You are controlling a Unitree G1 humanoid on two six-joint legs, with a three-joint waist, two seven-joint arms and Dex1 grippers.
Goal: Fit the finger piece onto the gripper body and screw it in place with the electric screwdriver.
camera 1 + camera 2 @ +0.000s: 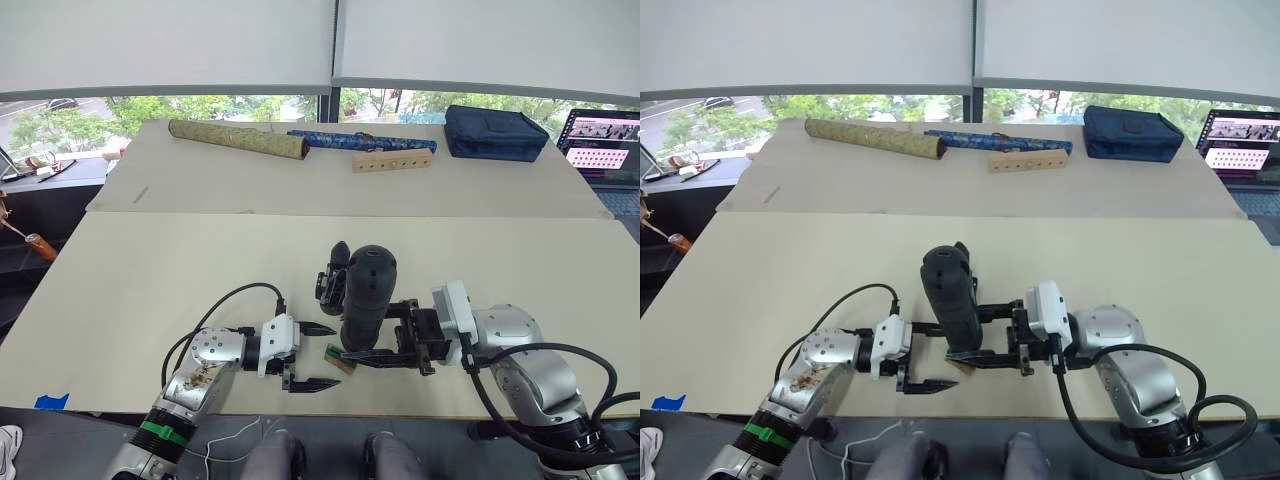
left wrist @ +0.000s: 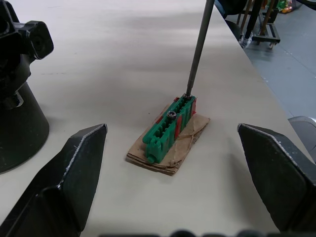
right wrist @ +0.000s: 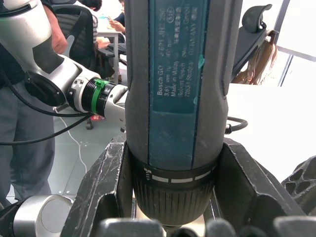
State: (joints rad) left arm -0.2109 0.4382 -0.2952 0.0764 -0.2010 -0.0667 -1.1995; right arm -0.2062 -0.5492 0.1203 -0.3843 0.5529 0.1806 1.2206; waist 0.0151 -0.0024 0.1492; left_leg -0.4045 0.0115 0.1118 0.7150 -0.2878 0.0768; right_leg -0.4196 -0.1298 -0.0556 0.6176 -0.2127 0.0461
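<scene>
Here the right gripper (image 1: 385, 340) clamps the upright electric screwdriver (image 1: 366, 295), its bit on a green holder (image 2: 169, 129), left gripper (image 1: 312, 356) spread alongside

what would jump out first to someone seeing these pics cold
The electric screwdriver stands upright near the table's front edge, clamped in the right gripper, its thin bit pressed down onto a small green holder on a scrap of cardboard. The left gripper waits wide open around that holder, with the black gripper body just behind the screwdriver.
</scene>
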